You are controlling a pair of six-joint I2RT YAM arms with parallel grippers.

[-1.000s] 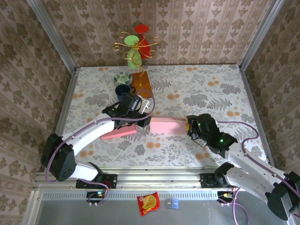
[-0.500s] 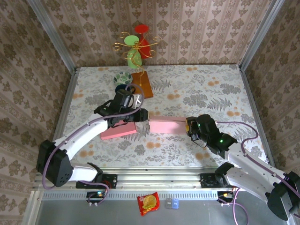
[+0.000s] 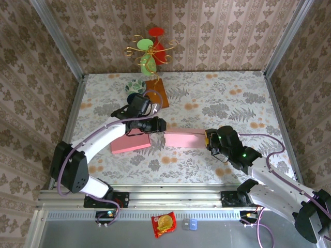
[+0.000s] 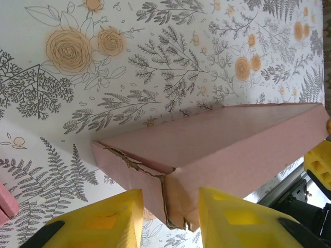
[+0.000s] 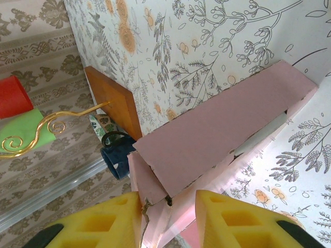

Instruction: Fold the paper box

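Partly open, the left gripper (image 4: pixel 170 200) stands astride the nearest end of the paper box (image 4: pixel 232 139). 1 yellow finger lies against the cardboard, while a strip of tablecloth shows between the other and the end flap, so nothing is clamped. At the opposite end the right gripper (image 5: pixel 169 202) straddles the corner. Pink card fills the gap between its 2 fingers, but I cannot tell whether they press it or merely bracket it.

The box is stretched between the 2 grippers over the table (image 3: pixel 232 98), a long shallow shell with its top panel folded over. I judge the body formed and the ends unfinished. At the left gripper the end flap is creased and ragged with an open seam, and ahead of the right gripper a slot gapes under the top panel. Closing both ends is left.

On the left gripper's outer side a second flat pink piece (image 3: pixel 130 145) lies apart from the box. Beyond it stand a dark mug (image 3: pixel 135 98) and a wooden block (image 3: pixel 156 92).
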